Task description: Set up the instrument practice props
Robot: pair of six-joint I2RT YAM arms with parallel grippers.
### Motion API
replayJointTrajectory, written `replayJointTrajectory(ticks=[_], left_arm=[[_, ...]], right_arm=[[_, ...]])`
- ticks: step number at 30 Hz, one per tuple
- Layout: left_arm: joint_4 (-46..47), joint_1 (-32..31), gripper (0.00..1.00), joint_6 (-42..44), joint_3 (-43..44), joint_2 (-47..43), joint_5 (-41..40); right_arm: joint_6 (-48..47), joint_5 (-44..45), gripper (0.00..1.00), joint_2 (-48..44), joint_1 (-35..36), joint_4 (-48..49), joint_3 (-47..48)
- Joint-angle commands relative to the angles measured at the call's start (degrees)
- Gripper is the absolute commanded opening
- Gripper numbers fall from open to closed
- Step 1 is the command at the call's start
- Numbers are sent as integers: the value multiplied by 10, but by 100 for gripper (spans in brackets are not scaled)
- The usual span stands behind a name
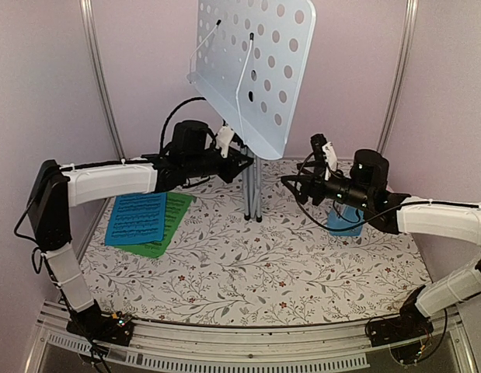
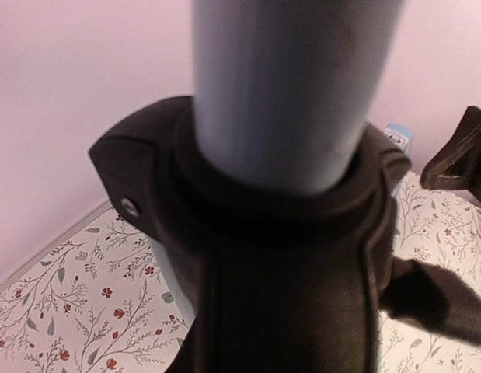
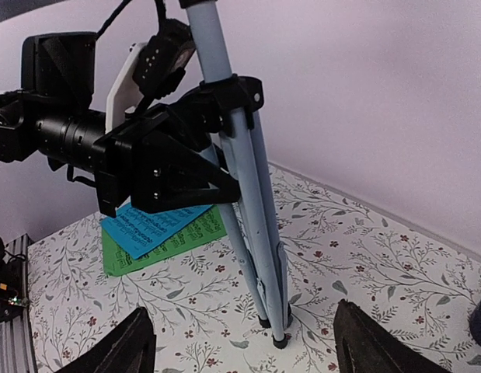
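Pressed close against the left wrist camera is the music stand point(image 2: 294, 85), its pale blue pole and black collar point(image 2: 287, 256) filling most of that view. From above, the stand's perforated desk point(image 1: 256, 62) rises well over both arms and tilts toward the back wall. Its tripod legs point(image 3: 259, 256) are drawn close together, with the feet resting on the floral tablecloth point(image 1: 248, 272).

The left gripper point(image 3: 223, 183) is clamped on the pole just under the collar, reaching in from the stand's left side. The right gripper point(image 3: 244, 311) hangs released, its two fingers spread wide at the bottom corners of its own view. The folded legs stand straight ahead of it, framed between those fingers and clear of them. From above, this gripper sits to the right of the pole and apart from it.

Off to the left of the left gripper, below that arm's forearm, the blue music sheet point(image 1: 137, 219) lies flat on the cloth. It overlaps the green music sheet point(image 1: 178, 210), which shows along its right and near edges. Both sheets are well apart from the stand's feet.

Behind the right gripper's fingers, tucked under its wrist, a small blue metronome point(image 1: 339, 220) stands on the cloth, only partly visible.
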Motion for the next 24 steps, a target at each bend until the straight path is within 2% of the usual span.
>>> replayJointTrajectory(ticks=[1, 9, 21, 24], left_arm=[[91, 5, 0, 3, 15, -62, 20], [88, 5, 0, 4, 13, -70, 30], [88, 5, 0, -1, 11, -74, 42], [89, 5, 0, -1, 12, -73, 44]], right_arm=[[-20, -91, 79, 74, -3, 28, 65], [-25, -136, 72, 193, -3, 25, 156], [-64, -132, 59, 273, -3, 18, 224], [-69, -133, 53, 287, -3, 18, 239]])
